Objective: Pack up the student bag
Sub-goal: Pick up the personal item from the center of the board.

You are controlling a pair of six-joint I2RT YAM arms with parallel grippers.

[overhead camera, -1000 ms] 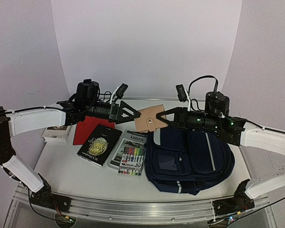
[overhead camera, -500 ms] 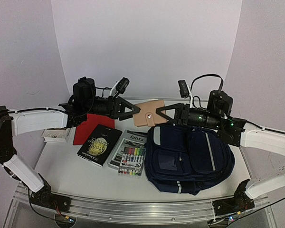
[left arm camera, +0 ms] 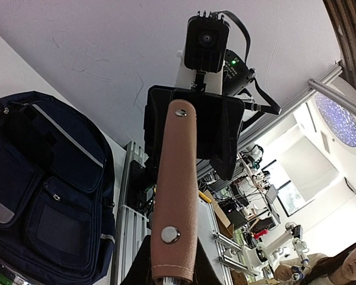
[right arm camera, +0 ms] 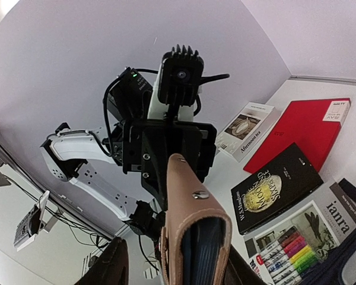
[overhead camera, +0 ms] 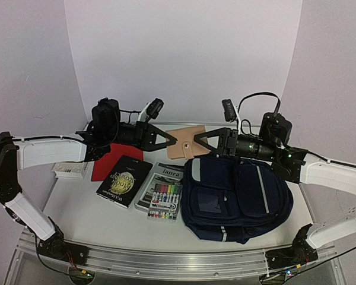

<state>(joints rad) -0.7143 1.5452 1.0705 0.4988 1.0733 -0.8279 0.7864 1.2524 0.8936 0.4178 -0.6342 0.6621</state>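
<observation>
A tan leather notebook (overhead camera: 187,143) with a snap strap hangs in the air between both arms, above the back edge of the student bag (overhead camera: 237,199). The bag, navy with thin pale stripes, lies flat on the table at the right. My left gripper (overhead camera: 172,142) is shut on the notebook's left edge; the left wrist view shows the notebook (left arm camera: 177,196) rising out from between its fingers. My right gripper (overhead camera: 197,144) stands open around the right edge. In the right wrist view its left finger (right arm camera: 115,264) stands clear of the notebook (right arm camera: 190,225).
Left of the bag lie a marker set (overhead camera: 165,199) on a grey book (overhead camera: 168,171), a black book (overhead camera: 124,180), a red book (overhead camera: 110,159) and a white book (overhead camera: 70,168). A curved white backdrop wall stands close behind the table.
My left gripper has closed onto the notebook's left edge. My right gripper, shut on it before, has opened. The notebook has risen slightly and stays between the two.
</observation>
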